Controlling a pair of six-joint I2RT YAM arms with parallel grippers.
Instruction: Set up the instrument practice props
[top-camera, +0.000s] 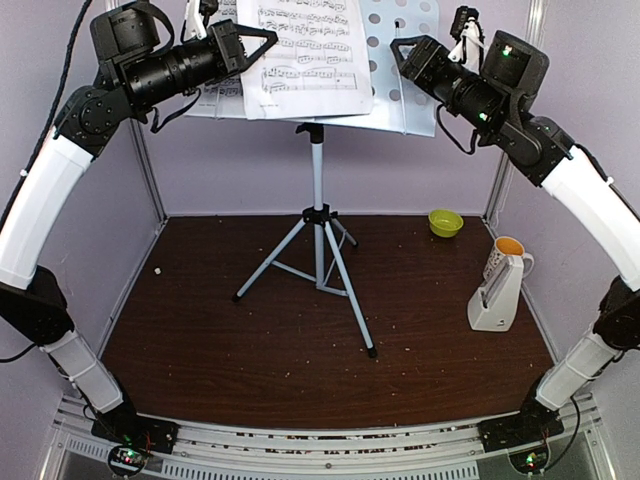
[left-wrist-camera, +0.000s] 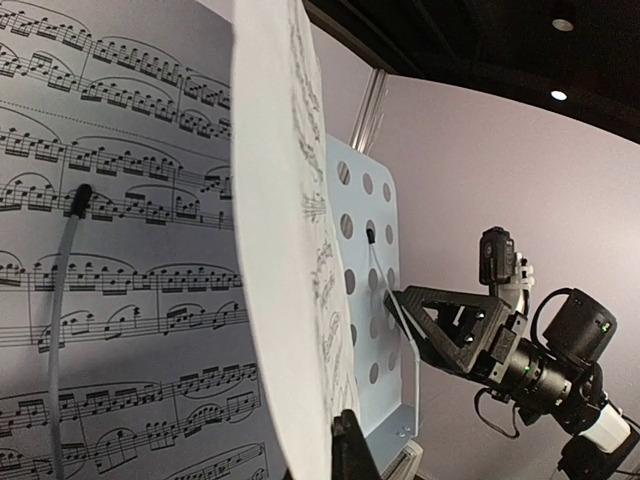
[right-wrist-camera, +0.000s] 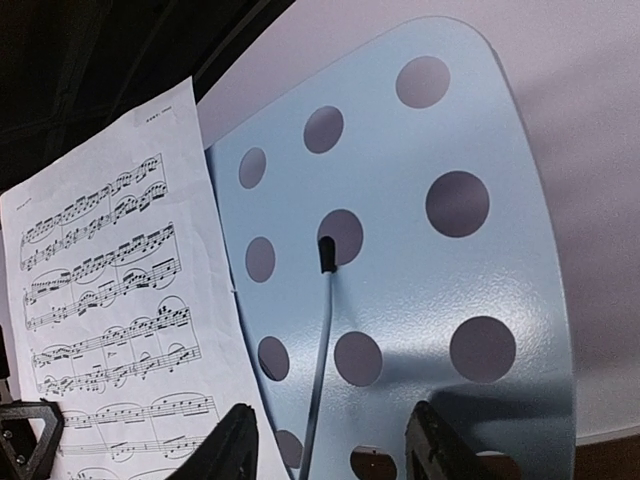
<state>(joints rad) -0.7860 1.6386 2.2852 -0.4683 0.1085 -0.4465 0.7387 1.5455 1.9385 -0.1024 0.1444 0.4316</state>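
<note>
The silver tripod music stand (top-camera: 318, 235) stands mid-table, its white perforated desk (top-camera: 412, 40) up high. One sheet-music page (left-wrist-camera: 120, 250) lies flat on the desk's left half under a wire retainer. A second page (top-camera: 305, 55) bows out in front of it, and my left gripper (top-camera: 250, 45) is shut on its left edge. My right gripper (right-wrist-camera: 335, 450) is open at the desk's bare right half (right-wrist-camera: 420, 250), its fingers either side of the right wire retainer (right-wrist-camera: 322, 340). The white pyramid metronome (top-camera: 497, 295) stands on the table at the right.
A white mug with an orange inside (top-camera: 508, 247) is just behind the metronome. A small yellow-green bowl (top-camera: 445, 222) sits at the back right. The tripod legs (top-camera: 345, 290) spread over the middle of the brown table. Purple walls close in the back and sides.
</note>
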